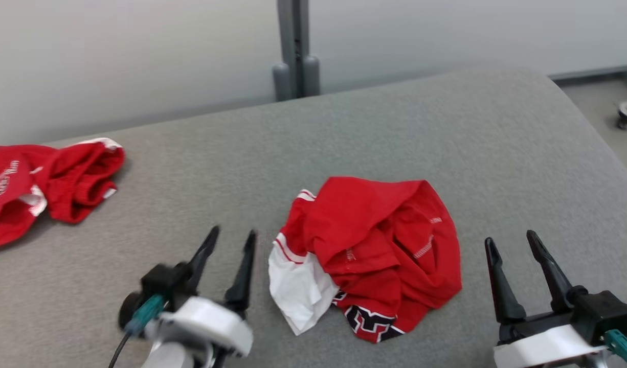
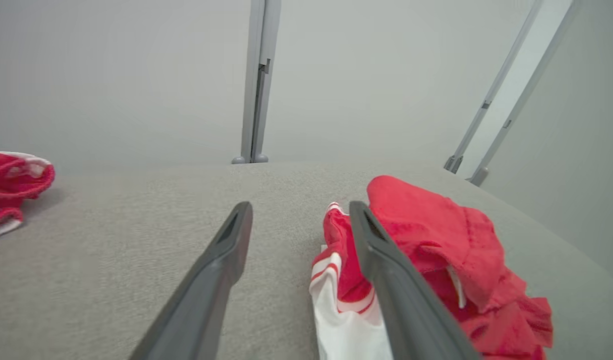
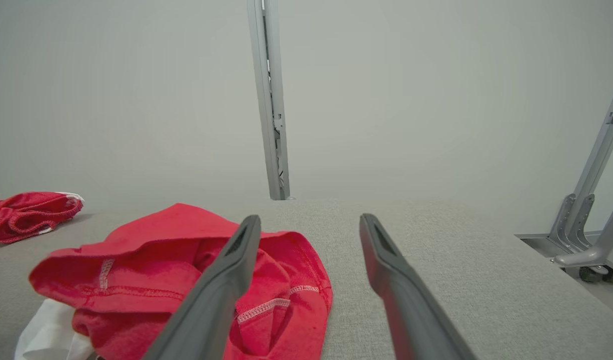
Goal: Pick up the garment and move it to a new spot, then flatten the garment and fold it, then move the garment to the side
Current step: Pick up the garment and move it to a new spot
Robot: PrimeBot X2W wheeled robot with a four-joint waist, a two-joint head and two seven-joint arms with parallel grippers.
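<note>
Head view: crumpled red-and-white cloth garment (image 1: 375, 250) lies mid grey fabric tabletop (image 1: 446, 128), between left gripper (image 1: 232, 232) and right gripper (image 1: 511, 237). Both are spread wide, empty and clear of it. Likely the pick-up step; next move needs a pinch on an edge. Another red bundle (image 1: 47, 184) sits far left, cut off.
Left wrist view: one finger overlaps the cloth, contact unclear.
Right wrist view: folds hide the garment's shape.

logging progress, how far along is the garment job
Done: nothing visible; the red garment lies crumpled on the grey surface. In hand: left gripper and right gripper, both open, flank it without gripping. Remaining: pick up, flatten, fold, move aside.
</note>
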